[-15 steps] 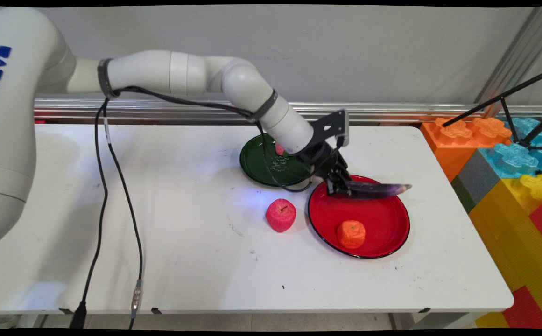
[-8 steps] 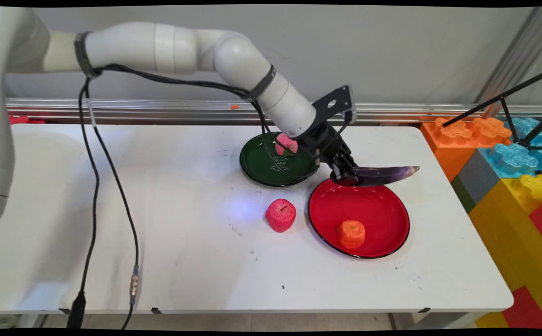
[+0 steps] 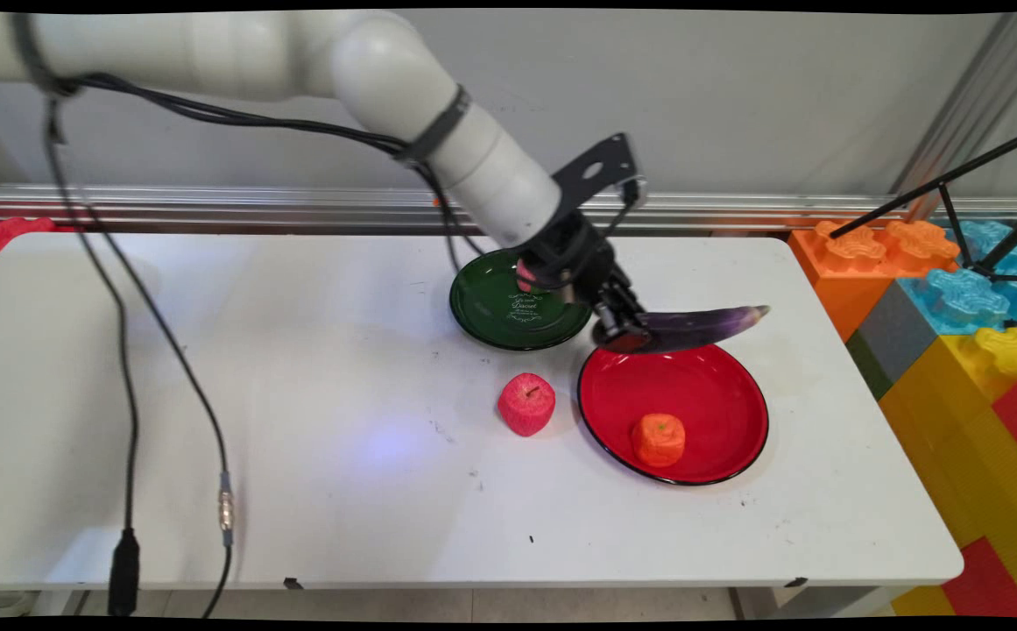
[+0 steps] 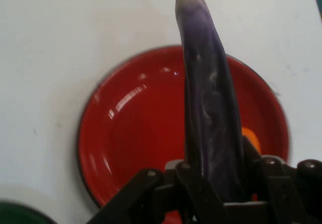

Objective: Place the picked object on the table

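My gripper (image 3: 622, 331) is shut on the blunt end of a long purple eggplant (image 3: 701, 323), holding it in the air above the far rim of the red plate (image 3: 709, 394). The eggplant points right, its tip slightly raised. In the hand view the eggplant (image 4: 206, 113) runs up from between my fingers (image 4: 191, 183) across the red plate (image 4: 131, 133). An orange fruit (image 3: 658, 439) lies on the red plate's near side, and in the hand view only a sliver of the orange fruit (image 4: 253, 139) shows behind the eggplant.
A green plate (image 3: 495, 311) lies just left of my gripper, with a pink fruit (image 3: 525, 276) on it, partly hidden by the wrist. A red apple (image 3: 526, 404) stands on the table left of the red plate. Big coloured blocks (image 3: 955, 298) flank the table's right side. Black cables (image 3: 123, 289) hang at left.
The arm has lifted the eggplant off the red plate and carried it slightly up and to the left. The grip has stayed shut throughout.
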